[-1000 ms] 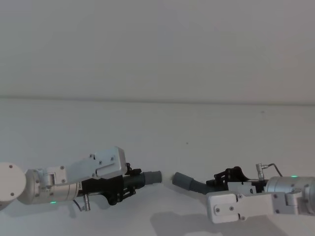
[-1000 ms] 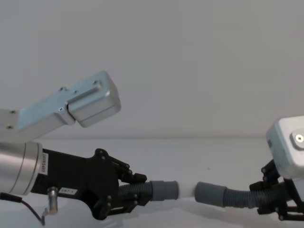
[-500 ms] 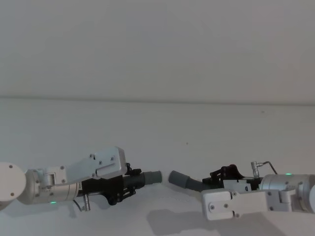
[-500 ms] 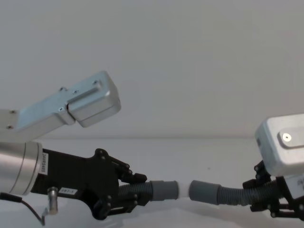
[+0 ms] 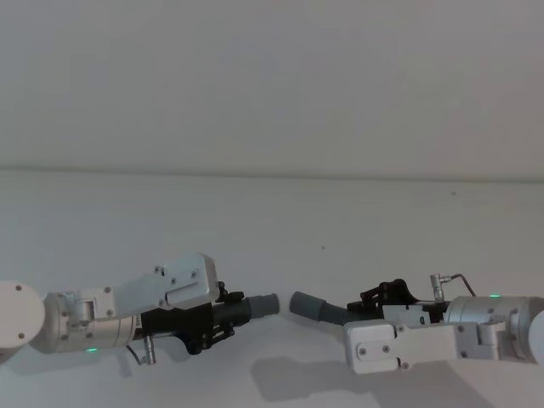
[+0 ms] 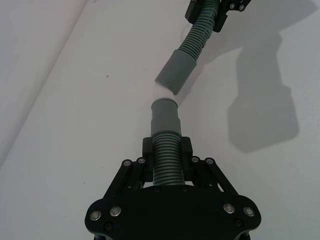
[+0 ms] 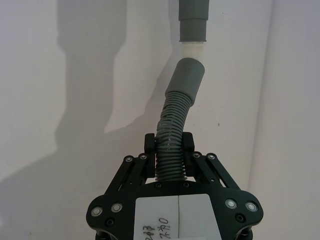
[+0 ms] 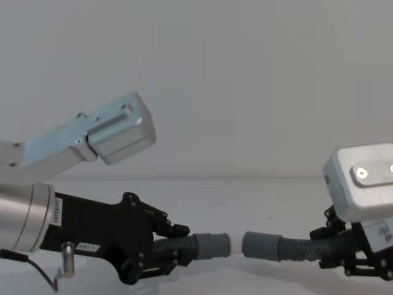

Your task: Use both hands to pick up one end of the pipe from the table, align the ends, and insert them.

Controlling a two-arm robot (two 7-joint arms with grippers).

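Observation:
My left gripper (image 5: 217, 316) is shut on the corrugated part of one pipe piece (image 6: 166, 160). That piece's smooth cuff (image 8: 212, 246) points right and ends in a whitish tip (image 8: 235, 244). Shut on the other pipe piece (image 7: 172, 125), my right gripper (image 5: 382, 302) aims its cuff (image 8: 261, 244) to the left. Both ends hang just above the white table (image 5: 340, 221), facing each other. Only a sliver of gap separates the whitish tip (image 7: 192, 50) from the right cuff's mouth (image 7: 187, 75). In the left wrist view the right cuff (image 6: 177, 72) sits at a slight angle to the left cuff (image 6: 165, 117).
The white tabletop stretches back to a pale grey wall (image 5: 255, 85). Shadows of both arms fall on the table near the front edge.
My right gripper has moved left with its pipe piece, bringing its cuff up close to the whitish tip. The left arm has stayed still.

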